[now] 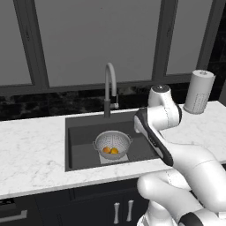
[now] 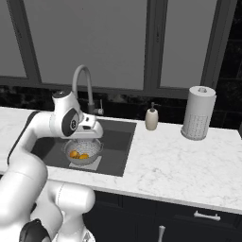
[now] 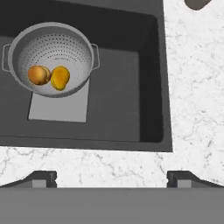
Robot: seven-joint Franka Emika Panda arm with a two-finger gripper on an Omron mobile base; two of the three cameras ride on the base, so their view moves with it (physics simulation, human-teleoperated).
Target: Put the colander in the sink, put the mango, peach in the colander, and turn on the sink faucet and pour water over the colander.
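Observation:
The silver colander (image 3: 51, 48) sits on the pale patch on the floor of the dark sink (image 3: 122, 96). It holds the orange-red peach (image 3: 38, 75) and, touching it, the yellow mango (image 3: 60, 78). Both base views show the colander (image 1: 113, 141) (image 2: 84, 147) with both fruits inside. The sink faucet (image 1: 108, 84) (image 2: 83, 78) arches behind the basin, its spout over the sink. The water is out of view. My gripper (image 3: 112, 177) hangs open and holds nothing, above the sink's front rim and to the right of the colander.
White marble counter (image 1: 31, 150) surrounds the sink. A beige soap dispenser (image 2: 151, 118) stands right of the basin, and a paper towel roll (image 2: 198, 113) (image 1: 198, 92) stands farther right. Dark windows run behind the counter. My arm's white links cover the sink's right side in the left base view.

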